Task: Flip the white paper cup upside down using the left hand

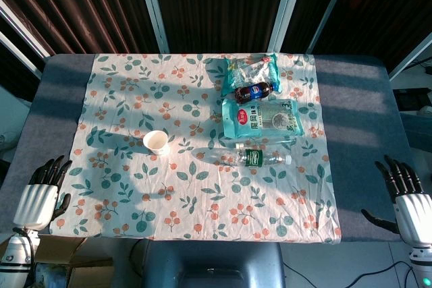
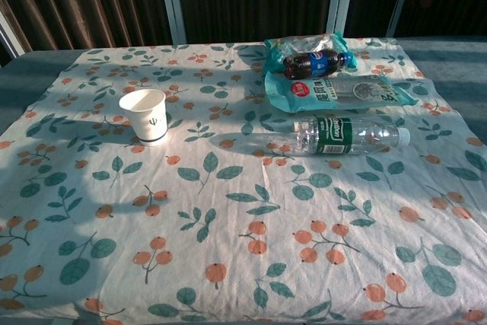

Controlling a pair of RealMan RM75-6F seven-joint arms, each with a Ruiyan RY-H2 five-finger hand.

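On tablecloth (image 2: 228, 211), upright white paper cup (image 2: 144, 116)

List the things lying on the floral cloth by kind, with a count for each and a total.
Cups: 1, cup
Bottles: 2, water bottle, cola bottle
Packets: 2, rice packet, snack packet
Total: 5

A white paper cup (image 1: 156, 142) (image 2: 144, 116) with a small dark emblem and a dark band near its base stands upright, mouth open upward, on the left side of the floral tablecloth (image 1: 202, 187) (image 2: 228, 211).
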